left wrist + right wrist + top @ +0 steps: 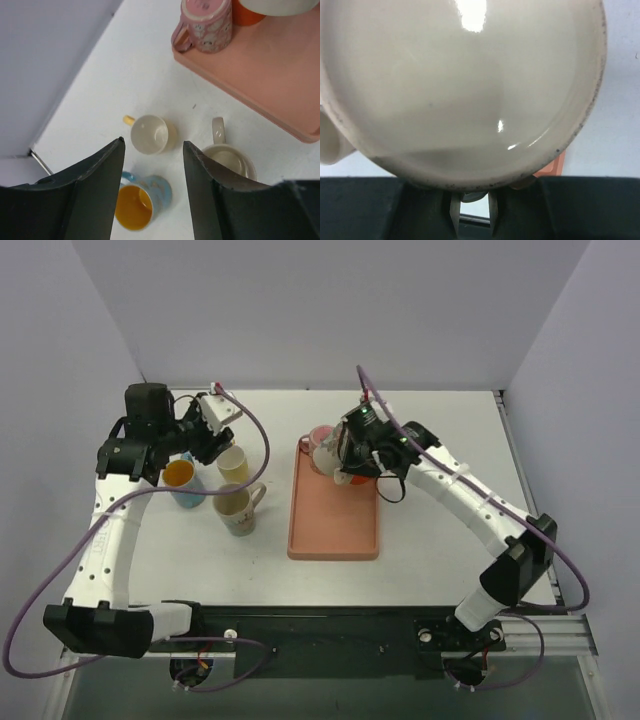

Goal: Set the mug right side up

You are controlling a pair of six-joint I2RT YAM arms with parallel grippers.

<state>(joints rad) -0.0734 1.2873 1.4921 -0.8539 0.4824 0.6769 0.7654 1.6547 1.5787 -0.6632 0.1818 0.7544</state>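
Observation:
A cream mug fills the right wrist view, its glossy base turned to the camera and its handle down at the fingers. My right gripper is shut on this mug over the far end of the pink tray; the fingertips are hidden behind it. In the left wrist view it shows as a white shape at the top right. A pink mug stands upside down on the tray's far left corner. My left gripper hangs open and empty above the mugs on the left.
Three upright mugs stand on the white table left of the tray: a blue one with a yellow inside, a small cream one, and a cream one with a handle. Walls close the back and sides.

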